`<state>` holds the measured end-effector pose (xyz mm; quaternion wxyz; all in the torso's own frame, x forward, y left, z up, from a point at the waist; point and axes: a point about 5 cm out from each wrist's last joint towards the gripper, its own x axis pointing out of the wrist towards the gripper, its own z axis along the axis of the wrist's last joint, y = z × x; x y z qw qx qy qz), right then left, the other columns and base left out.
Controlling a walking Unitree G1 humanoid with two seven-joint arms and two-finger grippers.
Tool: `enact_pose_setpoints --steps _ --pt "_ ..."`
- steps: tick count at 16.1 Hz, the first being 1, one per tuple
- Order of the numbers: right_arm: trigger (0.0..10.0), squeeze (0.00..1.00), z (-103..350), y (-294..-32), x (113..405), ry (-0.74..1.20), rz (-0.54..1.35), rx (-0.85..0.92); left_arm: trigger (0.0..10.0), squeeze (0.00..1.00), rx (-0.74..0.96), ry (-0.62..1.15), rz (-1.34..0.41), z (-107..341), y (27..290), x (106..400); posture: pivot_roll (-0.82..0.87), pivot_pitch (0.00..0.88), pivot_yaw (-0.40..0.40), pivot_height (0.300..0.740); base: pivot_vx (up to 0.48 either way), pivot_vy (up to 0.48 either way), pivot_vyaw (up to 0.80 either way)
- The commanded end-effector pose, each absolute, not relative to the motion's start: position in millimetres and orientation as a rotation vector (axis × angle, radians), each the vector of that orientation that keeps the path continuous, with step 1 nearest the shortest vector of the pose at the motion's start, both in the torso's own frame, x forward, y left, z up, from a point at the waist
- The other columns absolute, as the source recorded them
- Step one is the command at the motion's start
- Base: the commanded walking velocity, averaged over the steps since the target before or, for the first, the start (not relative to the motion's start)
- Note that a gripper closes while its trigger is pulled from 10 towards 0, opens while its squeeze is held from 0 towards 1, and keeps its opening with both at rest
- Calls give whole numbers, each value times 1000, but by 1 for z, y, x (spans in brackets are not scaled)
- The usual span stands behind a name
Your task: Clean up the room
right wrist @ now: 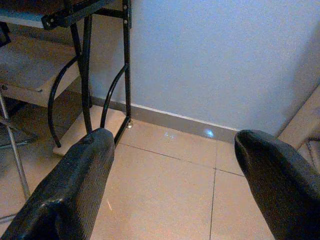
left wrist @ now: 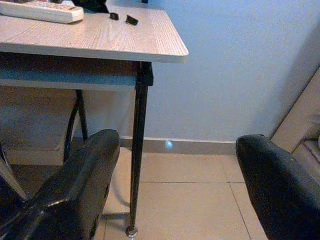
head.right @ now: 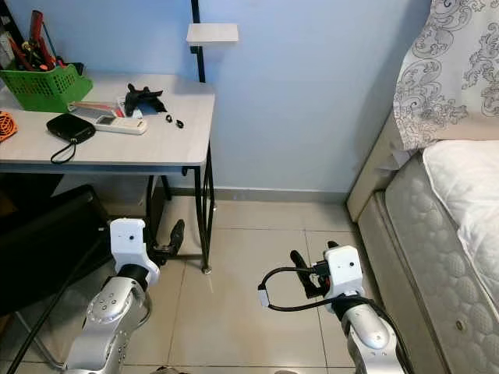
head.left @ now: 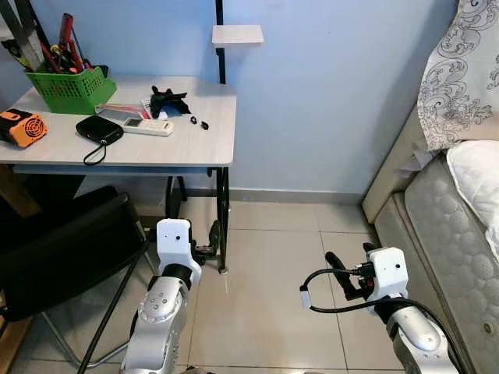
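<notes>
A light wooden desk (head.left: 195, 140) stands at the left against the blue wall. On it lie a white remote (head.left: 146, 125), a black pouch with a strap (head.left: 99, 128), a black crumpled item (head.left: 168, 101), two small black bits (head.left: 199, 123), an orange device (head.left: 21, 127) and a green basket of tools (head.left: 70, 89). My left gripper (head.left: 209, 243) is held open in front of the desk, higher than its top, holding nothing. My right gripper (head.left: 349, 263) is open over the tiled floor, nothing between its fingers (right wrist: 70, 190).
A black chair (head.left: 62, 249) sits under the desk at the left. A bed (head.left: 456, 234) with a white pillow (head.left: 477, 175) and a patterned cover runs along the right. A small white shelf (head.left: 237, 34) hangs on the wall. Beige tiles lie between desk and bed.
</notes>
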<state>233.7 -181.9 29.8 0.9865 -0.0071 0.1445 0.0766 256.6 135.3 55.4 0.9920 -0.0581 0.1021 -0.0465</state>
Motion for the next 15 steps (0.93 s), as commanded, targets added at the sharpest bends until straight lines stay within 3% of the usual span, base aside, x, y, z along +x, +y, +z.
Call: enact_pose_setpoints --steps 1,2,5,7,8,9,10,11,13,15 --pt "10000 1000 77 -151 274 142 123 63 10000 1000 -107 107 -142 88 128 282 -112 0 65 740 0 0 0" --pt "10000 1000 82 -156 276 66 97 87 10000 1000 -33 36 -161 98 136 286 -120 0 71 740 0 0 0" --pt "10000 1000 83 -158 273 40 73 92 10000 1000 -16 62 -168 94 136 287 -134 0 83 740 0 0 0" --pt "10000 1000 86 -168 261 53 41 -25 10000 1000 -80 90 -166 87 140 275 -134 0 77 740 0 0 0" --pt "10000 1000 74 -178 252 100 47 -83 10000 1000 33 124 -224 76 136 268 -115 0 49 740 0 0 0" --pt "10000 1000 64 -185 249 161 42 -109 10000 1000 43 180 -277 66 131 268 -99 0 18 740 0 0 0" --pt "10000 0 64 -181 254 176 67 -154 10000 1000 7 144 -311 72 131 272 -102 0 6 740 0 0 -444" --pt "10000 0 65 -172 259 167 94 -121 10000 0 10 98 -340 79 122 271 -106 0 8 740 266 -398 -769" --pt "10000 0 69 -171 262 134 102 -71 10000 0 -17 60 -323 85 119 275 -114 0 19 740 201 -129 -769" --pt "10000 0 78 -171 271 82 95 -28 10000 0 -81 35 -383 93 107 288 -134 0 32 740 0 465 -769"
